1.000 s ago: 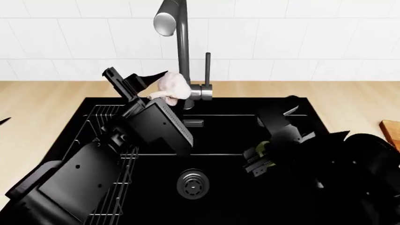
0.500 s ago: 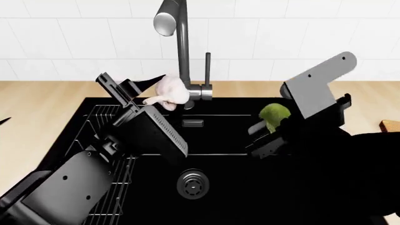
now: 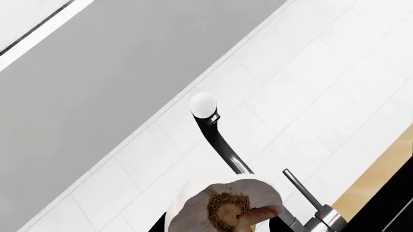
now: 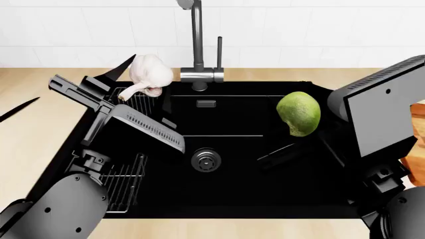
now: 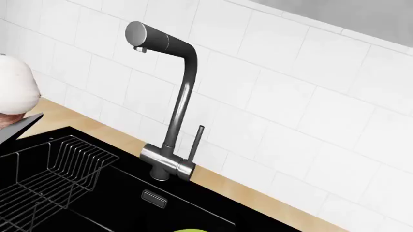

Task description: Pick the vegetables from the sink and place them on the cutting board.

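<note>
A whitish garlic bulb hangs above the sink's back left corner, with my left gripper shut on it. In the left wrist view the garlic shows its root end between dark fingers. A yellow-green egg-shaped vegetable is held over the right side of the black sink, my right gripper shut on it. Only its top shows in the right wrist view. A sliver of the wooden cutting board shows at the right edge.
The grey faucet rises behind the basin, close to the right of the garlic. A wire rack lies in the sink's left side, the round drain mid-basin. Wooden counter surrounds the sink; white tiles stand behind.
Both arms have risen. The green vegetable came up out of the basin in the right gripper, and the garlic moved up and left. The head view now looks more steeply down.
</note>
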Controlling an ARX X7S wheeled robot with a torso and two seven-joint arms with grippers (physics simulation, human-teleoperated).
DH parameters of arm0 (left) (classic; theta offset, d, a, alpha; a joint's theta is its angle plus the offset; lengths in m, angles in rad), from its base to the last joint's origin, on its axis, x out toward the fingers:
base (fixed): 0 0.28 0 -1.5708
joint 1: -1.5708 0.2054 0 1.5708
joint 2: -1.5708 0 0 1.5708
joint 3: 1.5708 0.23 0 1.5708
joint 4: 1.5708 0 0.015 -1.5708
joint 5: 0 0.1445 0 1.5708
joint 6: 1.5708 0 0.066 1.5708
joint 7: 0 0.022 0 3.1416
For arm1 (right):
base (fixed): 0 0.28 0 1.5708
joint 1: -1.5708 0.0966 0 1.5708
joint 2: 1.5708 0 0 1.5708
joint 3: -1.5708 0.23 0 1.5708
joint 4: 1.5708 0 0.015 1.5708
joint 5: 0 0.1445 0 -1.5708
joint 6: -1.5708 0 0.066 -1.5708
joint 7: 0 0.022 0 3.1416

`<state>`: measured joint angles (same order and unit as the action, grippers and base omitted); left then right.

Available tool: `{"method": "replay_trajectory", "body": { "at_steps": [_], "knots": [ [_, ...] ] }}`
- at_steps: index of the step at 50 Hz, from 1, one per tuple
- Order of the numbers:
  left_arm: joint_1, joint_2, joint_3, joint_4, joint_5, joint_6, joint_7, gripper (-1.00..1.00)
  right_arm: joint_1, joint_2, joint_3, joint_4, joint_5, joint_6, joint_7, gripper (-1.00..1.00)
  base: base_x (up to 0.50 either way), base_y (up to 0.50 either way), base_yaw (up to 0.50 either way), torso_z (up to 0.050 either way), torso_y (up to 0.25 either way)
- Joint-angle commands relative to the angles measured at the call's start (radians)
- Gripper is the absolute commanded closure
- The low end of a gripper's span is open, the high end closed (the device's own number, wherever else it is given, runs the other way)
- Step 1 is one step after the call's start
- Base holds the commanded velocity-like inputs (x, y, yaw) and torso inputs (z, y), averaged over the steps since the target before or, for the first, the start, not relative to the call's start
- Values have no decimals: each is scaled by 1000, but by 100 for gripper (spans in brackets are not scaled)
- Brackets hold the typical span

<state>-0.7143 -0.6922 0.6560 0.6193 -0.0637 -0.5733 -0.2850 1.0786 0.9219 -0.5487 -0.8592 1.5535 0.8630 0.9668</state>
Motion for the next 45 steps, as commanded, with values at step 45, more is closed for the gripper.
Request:
{"method": "replay_trajectory", "body": {
  "at_steps": [45],
  "knots": [
    [90,94,-165,171,-84,-150,-196,100,-204,61,150,-104,-172,-223,-35,100,-176,-256,0,0,0]
  ]
}}
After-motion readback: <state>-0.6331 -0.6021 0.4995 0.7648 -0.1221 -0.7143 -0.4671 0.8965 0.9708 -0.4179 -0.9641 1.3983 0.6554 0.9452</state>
